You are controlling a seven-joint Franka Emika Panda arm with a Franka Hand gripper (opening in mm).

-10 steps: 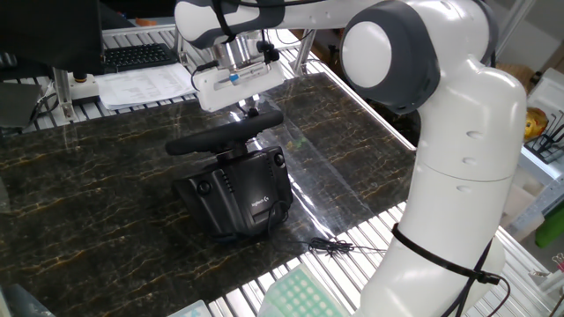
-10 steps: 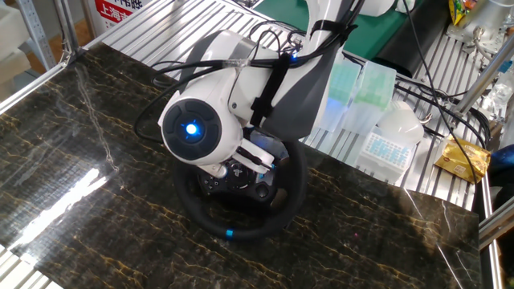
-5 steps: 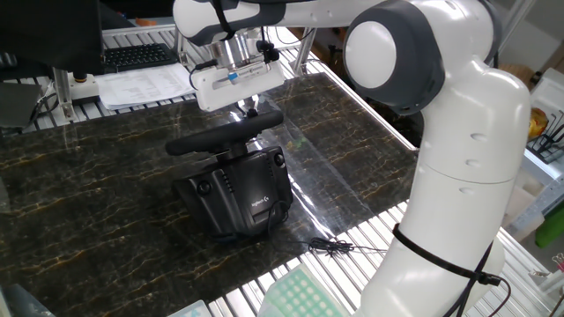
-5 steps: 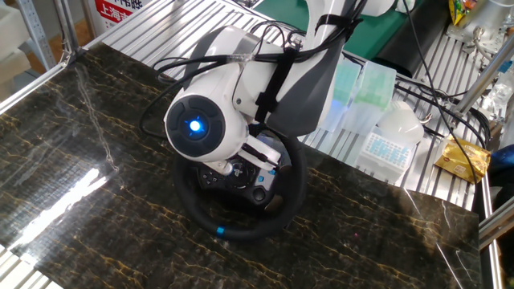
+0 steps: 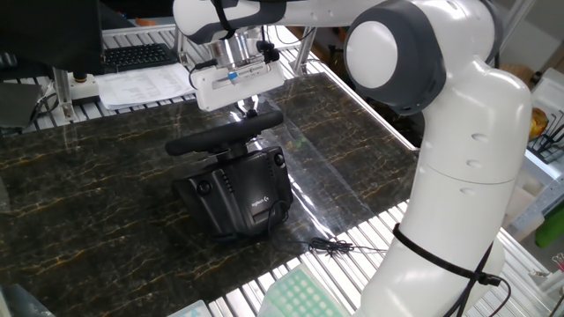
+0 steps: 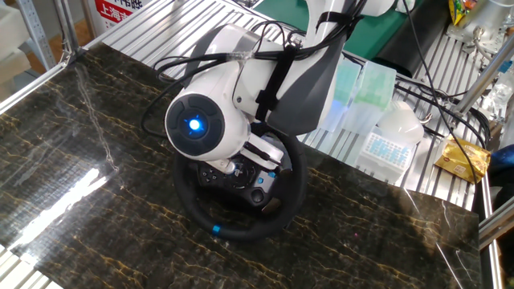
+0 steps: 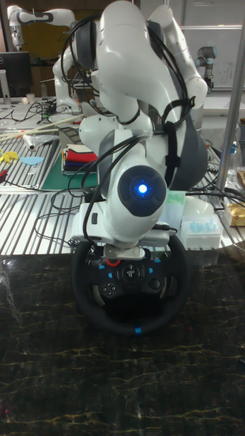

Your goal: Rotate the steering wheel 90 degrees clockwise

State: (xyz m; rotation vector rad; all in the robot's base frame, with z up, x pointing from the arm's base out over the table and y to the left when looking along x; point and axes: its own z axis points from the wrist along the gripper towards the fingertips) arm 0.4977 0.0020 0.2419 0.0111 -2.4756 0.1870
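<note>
The black steering wheel point(image 5: 207, 141) stands on the dark marble table, edge-on in one fixed view, above its boxy black base point(image 5: 242, 189) with a small white logo. My gripper point(image 5: 251, 109) comes down from above, its fingers close together on the far, upper part of the rim. In the other fixed view the wheel's rim point(image 6: 241, 233) curves below my white wrist point(image 6: 201, 128), which hides the fingers. A small blue mark point(image 6: 215, 229) sits low on the rim. The tall fixed view shows the wheel point(image 7: 153, 323) face-on, with the blue mark point(image 7: 138, 330) right of bottom centre.
A black keyboard point(image 5: 137, 55) and papers point(image 5: 145, 85) lie behind the table. Pipette tip boxes point(image 6: 389, 148) stand on the metal rack beside it, and a thin black cable point(image 5: 339, 246) lies near the table's front edge. My own arm point(image 5: 458, 176) towers at the right.
In the other fixed view, my wrist has turned a little and the blue mark on the rim has slid leftward along the bottom. The base has stayed put.
</note>
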